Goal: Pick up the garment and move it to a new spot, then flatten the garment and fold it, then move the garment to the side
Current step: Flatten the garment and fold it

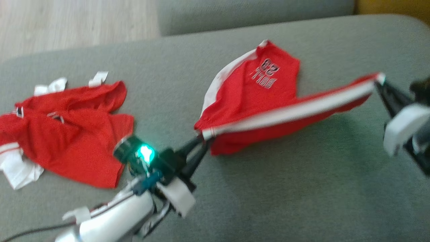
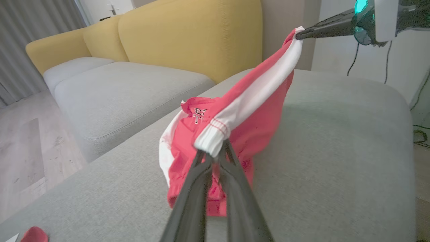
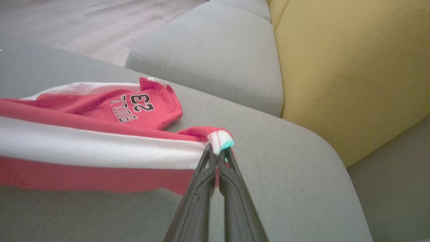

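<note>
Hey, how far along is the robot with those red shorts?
Done: the red shorts are picked up. In hand: the left gripper and right gripper are each shut on one end of the white band, stretching it above the grey cushion while the rest lies on it. Left: laying flat, folding, moving aside.

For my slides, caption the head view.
Left gripper and right gripper hold the numbered garment taut over a grey cushion; a crumpled red garment lies alongside.

Left fingers (image 1: 189, 145) clamped, right fingers (image 1: 389, 95) clamped
</note>
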`<state>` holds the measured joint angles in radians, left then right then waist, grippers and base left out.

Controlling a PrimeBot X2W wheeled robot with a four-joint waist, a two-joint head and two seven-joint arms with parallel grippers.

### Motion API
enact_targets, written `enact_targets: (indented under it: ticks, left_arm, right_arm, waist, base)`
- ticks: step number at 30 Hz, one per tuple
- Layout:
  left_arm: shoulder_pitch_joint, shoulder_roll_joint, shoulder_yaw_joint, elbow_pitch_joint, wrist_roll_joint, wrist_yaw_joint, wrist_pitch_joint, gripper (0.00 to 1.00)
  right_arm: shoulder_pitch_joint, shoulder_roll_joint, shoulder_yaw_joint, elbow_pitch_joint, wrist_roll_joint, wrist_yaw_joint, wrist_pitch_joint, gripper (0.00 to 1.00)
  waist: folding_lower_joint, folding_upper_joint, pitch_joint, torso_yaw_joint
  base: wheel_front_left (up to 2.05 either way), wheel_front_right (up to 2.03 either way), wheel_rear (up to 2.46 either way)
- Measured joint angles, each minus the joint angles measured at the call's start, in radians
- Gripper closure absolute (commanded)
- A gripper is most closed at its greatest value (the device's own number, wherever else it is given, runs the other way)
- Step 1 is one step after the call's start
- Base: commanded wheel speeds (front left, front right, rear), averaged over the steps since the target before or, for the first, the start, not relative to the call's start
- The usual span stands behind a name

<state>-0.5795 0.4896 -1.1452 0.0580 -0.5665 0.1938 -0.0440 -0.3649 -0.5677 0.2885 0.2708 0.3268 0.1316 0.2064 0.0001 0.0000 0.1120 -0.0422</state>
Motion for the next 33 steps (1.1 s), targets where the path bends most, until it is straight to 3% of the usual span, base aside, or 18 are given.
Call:
enact_targets:
  ticks: [6, 15, 33]
  left_arm:
    - [-0.100, -0.062, 0.010, 0.069, 0.009, -0.027, 0.010, 1.00]
    - [-0.182, -0.152, 0.003, 0.177, 0.013, -0.065, 0.007, 1.00]
    - [-0.274, -0.259, -0.020, 0.299, 0.022, -0.112, -0.033, 1.00]
  right_arm:
    - [-0.256, 0.020, 0.054, 0.112, -0.053, 0.000, 0.009, 1.00]
    - [-0.503, 0.022, 0.203, 0.358, -0.062, 0.000, -0.045, 1.00]
    - [-0.738, 0.026, 0.421, 0.662, 0.003, 0.000, -0.190, 1.00]
  waist:
    - [0.0001, 0.0000, 0.096, 0.069]
    - [0.0001, 0.0000, 0.198, 0.171]
    - [-0.0001, 0.0000, 0.341, 0.283]
  base:
    - [0.00, 0.00, 0.00]
    - [0.00, 0.00, 0.00]
    - [0.00, 0.00, 0.00]
